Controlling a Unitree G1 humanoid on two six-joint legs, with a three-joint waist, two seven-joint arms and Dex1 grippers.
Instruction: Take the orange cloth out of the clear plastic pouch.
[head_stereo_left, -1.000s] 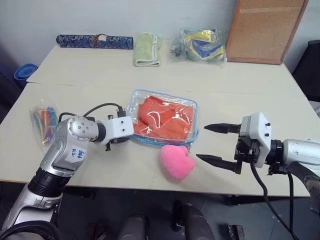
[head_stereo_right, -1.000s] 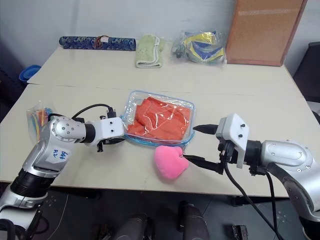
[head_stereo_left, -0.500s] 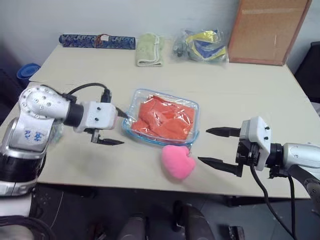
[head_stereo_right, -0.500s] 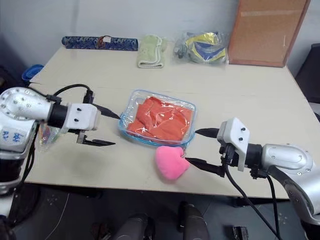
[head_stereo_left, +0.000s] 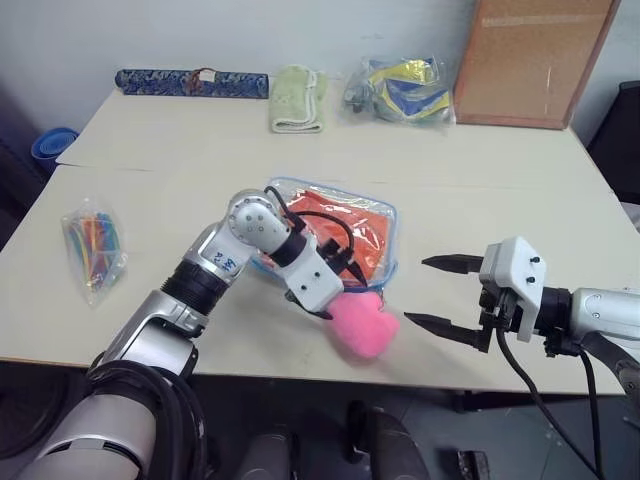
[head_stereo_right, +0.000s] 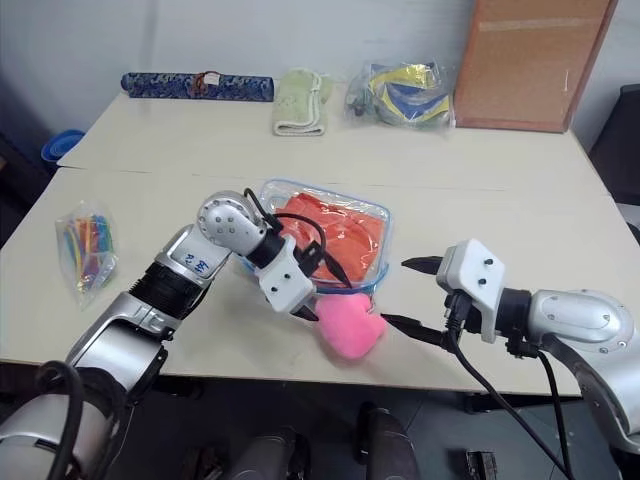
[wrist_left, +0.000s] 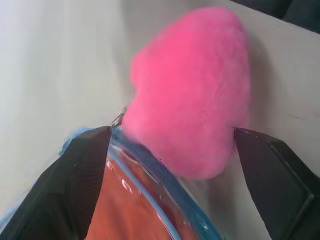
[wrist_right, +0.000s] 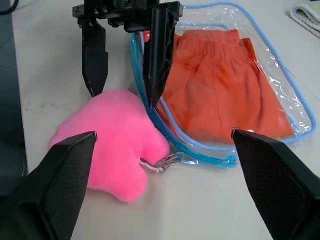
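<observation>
Item: orange cloth (head_stereo_left: 335, 232), wrinkly, folded, sealed in clear plastic pouch (head_stereo_right: 375, 215) w/ light-blue trim, centre of frame on bench (head_stereo_left: 500, 190). Left end effector (wrist_right: 125, 75) wide open, empty, at pouch's near edge beside pink heart plush (head_stereo_left: 362, 325). Right end effector (head_stereo_left: 435, 295) wide open, empty, lower right, apart from pouch. Advice, judged: pin pouch w/ one, pinch the zipper edge only, avoid the plush.

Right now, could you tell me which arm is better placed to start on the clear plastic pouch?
The left. Its gripper hangs open right at the clear plastic pouch's near edge, beside the pink heart plush, with the orange cloth inside. The right gripper, also open, hovers apart, off to the side.
</observation>
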